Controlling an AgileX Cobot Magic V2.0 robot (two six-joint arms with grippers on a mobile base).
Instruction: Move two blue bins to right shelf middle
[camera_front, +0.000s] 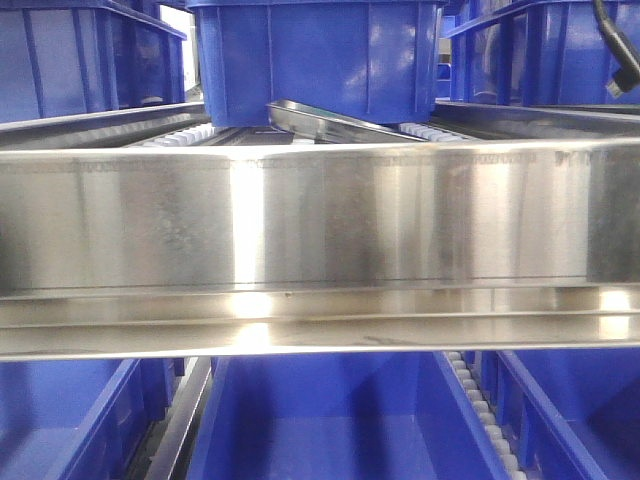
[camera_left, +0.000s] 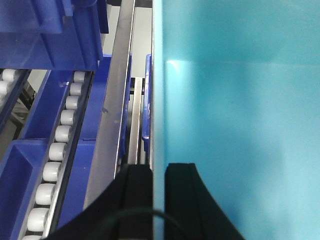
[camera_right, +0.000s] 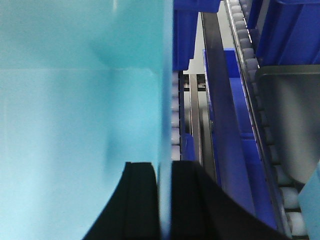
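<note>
Black-fingered, the left gripper is clamped on one side wall of a blue bin. The other wall is pinched by the right gripper, so the bin is held between them. Beyond the grippers, roller tracks, a steel shelf rail and other blue bins are seen.

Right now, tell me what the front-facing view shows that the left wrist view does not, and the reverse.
Only the front-facing view shows the broad steel beam spanning the frame, with a dark blue bin above it at the centre. Only the left wrist view shows the left pincer, its fingers either side of the wall of a pale bin. Both show white rollers, steel rails and other blue bins.
</note>
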